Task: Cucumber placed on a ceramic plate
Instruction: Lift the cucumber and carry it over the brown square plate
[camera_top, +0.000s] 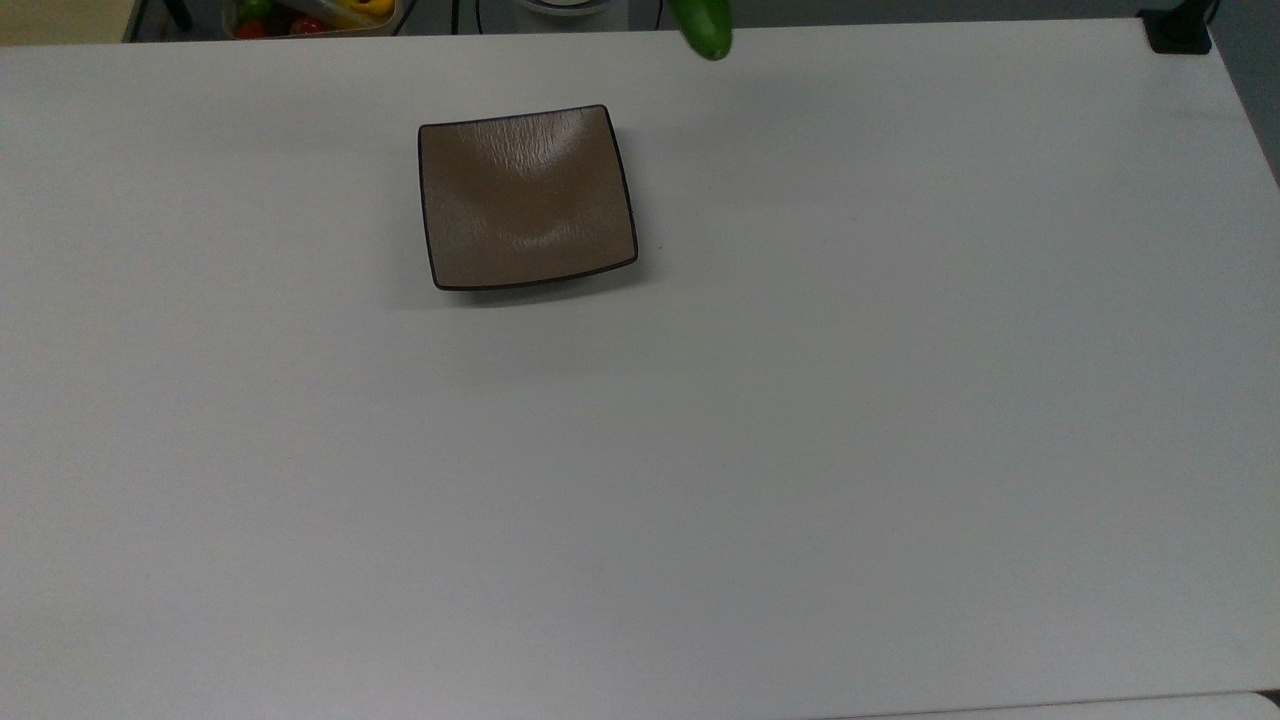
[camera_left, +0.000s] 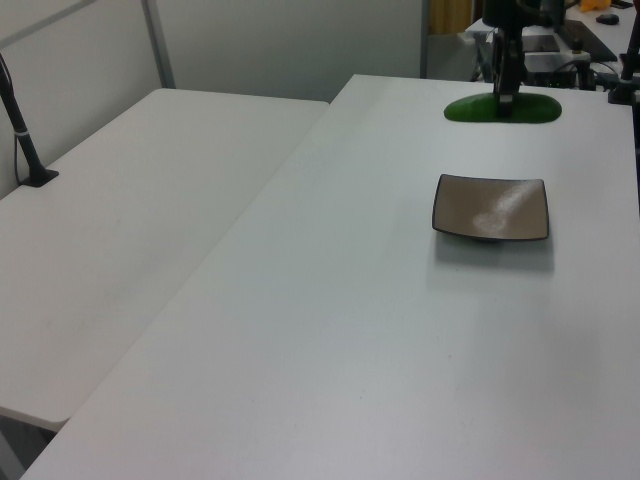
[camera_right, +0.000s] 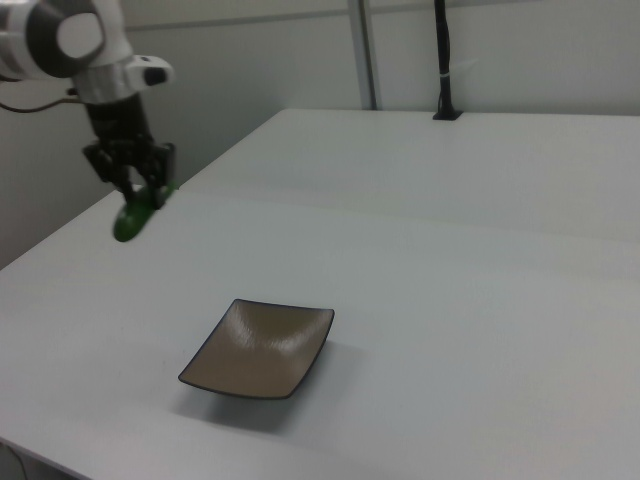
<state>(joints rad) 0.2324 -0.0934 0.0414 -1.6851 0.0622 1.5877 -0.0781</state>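
The short, smooth, dark green cucumber (camera_right: 134, 217) hangs in the air above the white table (camera_top: 800, 420), clamped between the two black fingers of the gripper (camera_right: 134, 188) on the white and grey robot arm (camera_right: 70, 40). In the right view the fingers close on the cucumber's upper part and its rounded lower end points down toward the right view's left, clear of the table surface. In the left view the cucumber (camera_left: 503, 108) lies level, held near its middle by the dark fingers coming down from above, beyond the far side of the plate. In the top view its rounded green tip (camera_top: 707, 30) shows at the upper edge, up and toward the top view's right of the plate.

The square brown-taupe glazed ceramic plate (camera_top: 527, 197) with a thin dark rim and upturned corners sits flat on the table with nothing on it; the cucumber is well apart from it and not touching it. Light glints off its faintly textured surface in the left view (camera_left: 491, 207).

At the top view's upper left edge, behind the table, a container of red, yellow and green produce (camera_top: 310, 14) shows in part
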